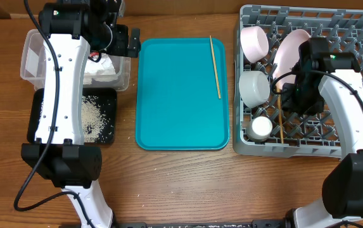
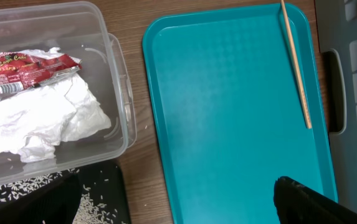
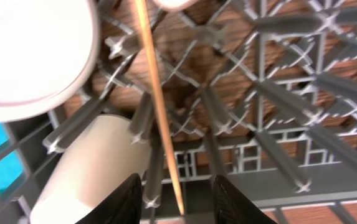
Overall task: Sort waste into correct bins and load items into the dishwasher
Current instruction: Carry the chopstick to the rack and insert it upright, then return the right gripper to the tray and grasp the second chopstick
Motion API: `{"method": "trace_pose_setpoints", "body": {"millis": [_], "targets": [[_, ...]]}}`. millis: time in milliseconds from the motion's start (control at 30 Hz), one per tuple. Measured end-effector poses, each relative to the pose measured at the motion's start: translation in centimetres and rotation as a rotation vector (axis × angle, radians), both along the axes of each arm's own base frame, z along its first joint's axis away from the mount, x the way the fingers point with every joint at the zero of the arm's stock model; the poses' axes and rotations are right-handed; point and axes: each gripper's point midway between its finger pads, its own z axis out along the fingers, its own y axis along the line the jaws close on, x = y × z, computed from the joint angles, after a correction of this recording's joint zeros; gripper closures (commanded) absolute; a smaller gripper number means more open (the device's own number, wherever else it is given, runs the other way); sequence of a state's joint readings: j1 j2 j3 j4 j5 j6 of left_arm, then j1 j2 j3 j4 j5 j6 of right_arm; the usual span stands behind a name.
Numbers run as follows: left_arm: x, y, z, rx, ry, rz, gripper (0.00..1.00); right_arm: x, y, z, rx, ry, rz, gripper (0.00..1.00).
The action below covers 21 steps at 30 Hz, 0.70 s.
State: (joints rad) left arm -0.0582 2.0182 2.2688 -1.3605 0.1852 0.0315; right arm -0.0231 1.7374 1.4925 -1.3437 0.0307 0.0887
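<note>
The right claw (image 3: 181, 202) hangs low above the grey dish rack (image 1: 358, 38) with its fingers spread. A wooden chopstick (image 3: 156, 93) runs beneath them, lying on the grid floor among the upright pegs, and neither finger appears to press on it. To that chopstick's left in the rack sit a white bowl (image 1: 254, 88) and, nearer the front edge, a small white cup (image 1: 261, 128). A pale pink bowl (image 1: 254, 41) and the round plate (image 1: 289, 50) stand at the rack's back. The second chopstick (image 1: 215, 66) lies alone along the right side of the teal tray (image 1: 181, 95) in the middle of the counter (image 1: 181, 183). The left claw (image 2: 173, 186) hovers above the gap between the teal tray and the clear tub (image 2: 119, 93), spread wide and carrying nothing. In the tub the red snack wrapper (image 2: 25, 70) rests on top of the crumpled napkin (image 2: 41, 124). Just in front of the tub, the black tray (image 1: 113, 117) holds the loose rice (image 1: 95, 114), with a few grains scattered on the wood beside it.
</note>
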Motion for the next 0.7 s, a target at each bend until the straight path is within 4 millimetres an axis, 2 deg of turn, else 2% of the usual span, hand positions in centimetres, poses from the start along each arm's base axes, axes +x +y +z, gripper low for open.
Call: {"method": "trace_pose_setpoints", "body": {"millis": [100,200,233,333,400,533,600,700], "targets": [[0.0,0.0,0.0,0.0,0.0,0.0,0.0,1.0,1.3,1.6,0.053,-0.042,0.019,0.61],[0.0,0.0,0.0,0.0,0.0,0.0,0.0,3.9,3.5,4.7,0.128,-0.175,0.058,0.61],[0.0,0.0,0.0,0.0,0.0,0.0,0.0,5.2,4.6,6.1,0.152,-0.24,0.08,0.6],[0.0,0.0,0.0,0.0,0.0,0.0,0.0,8.4,8.6,9.4,0.211,-0.409,0.142,0.46],[0.0,0.0,0.0,0.0,0.0,0.0,0.0,9.4,11.7,10.6,0.237,-0.48,0.19,0.42],[0.0,0.0,0.0,0.0,0.0,0.0,0.0,9.8,18.4,10.5,0.288,-0.51,0.292,0.42],[0.0,0.0,0.0,0.0,0.0,0.001,0.0,10.1,20.2,9.4,0.287,-0.484,0.314,0.43],[0.0,0.0,0.0,0.0,0.0,0.0,0.0,11.7,21.9,6.4,0.241,-0.398,0.326,0.44]]}}
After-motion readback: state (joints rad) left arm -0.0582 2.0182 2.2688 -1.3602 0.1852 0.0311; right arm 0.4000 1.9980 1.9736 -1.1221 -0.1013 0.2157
